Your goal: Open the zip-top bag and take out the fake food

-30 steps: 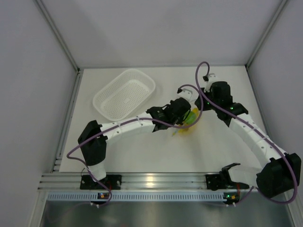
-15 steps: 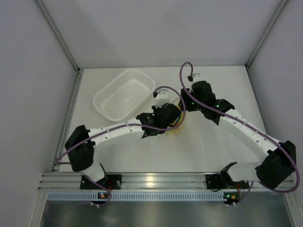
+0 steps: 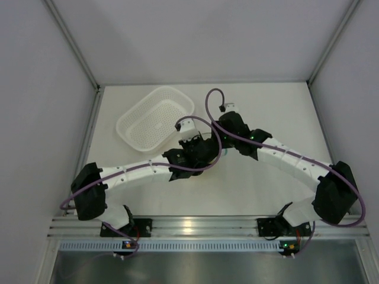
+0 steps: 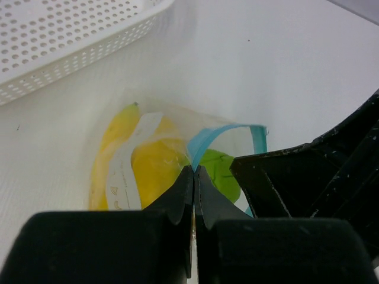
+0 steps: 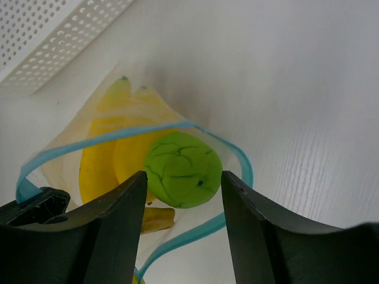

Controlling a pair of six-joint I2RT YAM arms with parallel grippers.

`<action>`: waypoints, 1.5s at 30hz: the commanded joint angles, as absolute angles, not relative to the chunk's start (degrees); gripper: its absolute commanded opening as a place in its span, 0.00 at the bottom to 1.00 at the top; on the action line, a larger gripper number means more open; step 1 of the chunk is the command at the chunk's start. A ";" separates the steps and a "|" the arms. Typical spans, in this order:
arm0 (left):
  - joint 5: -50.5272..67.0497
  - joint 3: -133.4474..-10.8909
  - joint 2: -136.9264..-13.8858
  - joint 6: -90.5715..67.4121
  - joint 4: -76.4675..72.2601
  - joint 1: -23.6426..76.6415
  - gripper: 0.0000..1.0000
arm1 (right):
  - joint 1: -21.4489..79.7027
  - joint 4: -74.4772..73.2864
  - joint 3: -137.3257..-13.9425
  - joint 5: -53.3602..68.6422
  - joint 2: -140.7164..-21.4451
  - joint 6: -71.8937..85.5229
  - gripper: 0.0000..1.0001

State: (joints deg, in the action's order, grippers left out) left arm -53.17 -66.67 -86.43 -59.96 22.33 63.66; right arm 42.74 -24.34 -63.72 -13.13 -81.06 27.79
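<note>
Both arms have swung left, bringing the zip-top bag (image 4: 154,148) near the white basket (image 3: 155,118). We keep the left gripper (image 4: 193,171) closed on its blue rim so the mouth stays open. The right gripper (image 5: 183,176), fingers apart, aims at the fake food (image 5: 177,168) inside.

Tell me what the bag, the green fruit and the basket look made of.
Zip-top bag: thin clear plastic film, glossy and creased, with a light blue zip strip. Green fruit: likely hard plastic, matt, with moulded dark veins. Basket: white rigid plastic, perforated all over.
</note>
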 commanded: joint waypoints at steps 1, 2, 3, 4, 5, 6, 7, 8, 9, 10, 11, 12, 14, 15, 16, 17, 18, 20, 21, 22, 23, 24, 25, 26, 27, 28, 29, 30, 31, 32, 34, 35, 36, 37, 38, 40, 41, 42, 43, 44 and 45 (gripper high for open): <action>-57.21 -65.48 -83.50 -64.42 19.16 63.81 0.00 | 43.51 -18.47 -61.36 -14.06 -79.54 31.46 0.55; -57.39 -65.39 -83.32 -64.60 19.16 63.81 0.00 | 43.51 -18.28 -59.87 -14.76 -79.28 31.81 0.55; -57.57 -65.30 -83.15 -64.69 19.07 63.81 0.00 | 43.59 -17.85 -59.16 -15.81 -79.10 31.99 0.55; -57.66 -65.22 -83.06 -64.86 19.16 63.81 0.00 | 43.51 -17.58 -58.54 -16.17 -78.41 32.34 0.55; -57.66 -65.13 -82.88 -65.04 19.07 63.81 0.00 | 43.51 -17.32 -57.40 -16.61 -78.22 32.26 0.55; -57.74 -64.69 -82.79 -65.30 19.16 63.81 0.00 | 43.42 -17.31 -57.04 -16.79 -78.05 32.17 0.55; -57.92 -64.51 -82.62 -66.00 19.16 63.81 0.00 | 43.33 -17.49 -56.69 -17.14 -78.13 32.08 0.55; -57.92 -64.16 -82.36 -66.35 19.07 63.81 0.00 | 43.24 -17.75 -55.99 -17.40 -78.31 32.17 0.54; -58.18 -63.73 -81.92 -66.71 19.07 63.81 0.00 | 43.16 -17.49 -55.55 -17.75 -78.31 32.25 0.55; -58.10 -63.37 -81.74 -67.32 18.90 63.81 0.00 | 42.89 -17.49 -55.11 -17.93 -78.14 32.69 0.57; -58.18 -63.11 -81.39 -67.41 18.64 63.81 0.00 | 42.80 -17.14 -53.98 -18.28 -77.96 32.96 0.58; -58.27 -62.76 -81.04 -67.93 18.55 63.81 0.00 | 42.80 -16.18 -53.27 -18.72 -77.70 33.22 0.58; -58.18 -62.40 -80.68 -68.03 18.46 63.81 0.00 | 42.10 -14.42 -50.90 -17.76 -76.99 34.10 0.59; -58.10 -62.23 -80.60 -68.11 18.28 63.81 0.00 | 41.58 -13.81 -50.37 -16.88 -76.91 34.54 0.59; -58.18 -62.31 -80.51 -68.12 18.28 63.81 0.00 | 40.96 -13.19 -49.93 -17.05 -76.64 35.06 0.59; -58.10 -62.40 -80.59 -68.03 18.28 63.81 0.00 | 40.78 -12.66 -48.96 -17.14 -76.38 35.59 0.59; -58.10 -62.40 -80.60 -68.11 18.28 63.81 0.00 | 40.61 -12.22 -48.43 -17.23 -75.59 35.86 0.59; -58.18 -62.14 -80.42 -68.47 18.28 63.81 0.00 | 39.82 -9.94 -46.59 -16.09 -75.32 37.09 0.59; -58.18 -62.14 -80.42 -68.73 18.28 63.81 0.00 | 39.38 -9.50 -46.15 -14.69 -75.41 37.26 0.59; -58.10 -62.14 -80.33 -68.90 18.19 63.81 0.00 | 38.77 -7.75 -45.62 -13.98 -75.58 37.70 0.56; -58.10 -62.05 -80.33 -69.08 18.28 63.81 0.00 | 38.59 -6.95 -44.75 -13.10 -75.85 37.97 0.55; -58.01 -61.88 -80.07 -69.69 18.28 63.81 0.00 | 38.41 -6.25 -44.48 -11.53 -76.72 38.32 0.54; -58.01 -61.79 -79.89 -70.05 18.28 63.81 0.00 | 37.89 -4.67 -43.95 -10.99 -77.25 39.02 0.49; -57.75 -61.44 -79.63 -70.48 18.19 63.81 0.00 | 37.88 -3.96 -43.77 -9.77 -77.78 39.37 0.47; -57.66 -61.26 -79.63 -70.84 18.19 63.81 0.00 | 37.79 -3.43 -43.68 -9.49 -78.57 39.98 0.45; -57.57 -61.26 -79.45 -71.19 18.19 63.81 0.00 | 37.71 -2.99 -43.59 -9.41 -78.92 40.16 0.39; -57.48 -61.09 -79.37 -71.37 18.11 63.81 0.00 | 37.79 -2.47 -43.59 -8.88 -79.27 40.34 0.36; -57.48 -61.00 -79.19 -71.54 18.11 63.81 0.00 | 37.79 -2.29 -43.59 -8.96 -79.54 40.60 0.34; -57.39 -61.00 -79.10 -71.72 18.11 63.81 0.00 | 37.79 -2.11 -43.59 -9.14 -79.37 40.69 0.23; -57.39 -60.82 -78.93 -71.81 18.11 63.81 0.00 | 37.88 -2.11 -43.77 -9.66 -79.37 40.61 0.19; -57.13 -60.47 -78.66 -71.89 17.76 63.81 0.00 | 37.71 -3.16 -44.29 -10.89 -78.75 39.47 0.04; -57.04 -60.03 -78.14 -71.46 17.58 63.81 0.00 | 37.71 -4.12 -46.04 -12.81 -78.66 38.51 0.00; -56.43 -59.68 -77.96 -70.15 15.58 63.81 0.00 | 37.88 -8.92 -47.62 -14.57 -78.58 35.71 0.00; -55.99 -59.42 -77.78 -68.57 14.51 63.72 0.00 | 38.14 -11.57 -51.38 -16.85 -78.49 34.12 0.00; -55.46 -59.68 -78.04 -67.34 14.33 63.72 0.00 | 38.58 -14.65 -53.42 -20.96 -78.40 32.27 0.00; -52.93 -59.77 -78.48 -65.57 14.33 63.02 0.00 | 39.72 -23.87 -59.90 -25.73 -78.66 27.44 0.00; -51.78 -59.59 -78.83 -65.48 14.33 62.50 0.00 | 40.25 -26.43 -61.68 -30.45 -78.92 25.86 0.00; -50.72 -59.15 -78.84 -65.74 14.33 61.27 0.00 | 40.78 -28.63 -63.27 -32.41 -79.36 23.06 0.00; -49.23 -58.54 -78.75 -66.09 14.33 60.74 0.00 | 40.78 -32.92 -66.24 -33.91 -79.89 21.37 0.00; -48.78 -56.97 -78.40 -67.14 14.33 59.95 0.00 | 40.78 -34.61 -67.75 -36.27 -81.11 17.96 0.00; -48.43 -56.08 -77.96 -67.58 14.07 59.68 0.00 | 40.96 -36.80 -69.24 -37.69 -81.99 16.62 0.00</action>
State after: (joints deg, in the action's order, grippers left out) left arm -50.57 -58.54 -80.31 -67.37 16.62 61.28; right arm 40.12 -26.15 -63.55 -26.57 -79.92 25.91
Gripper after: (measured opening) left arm 0.014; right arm 0.009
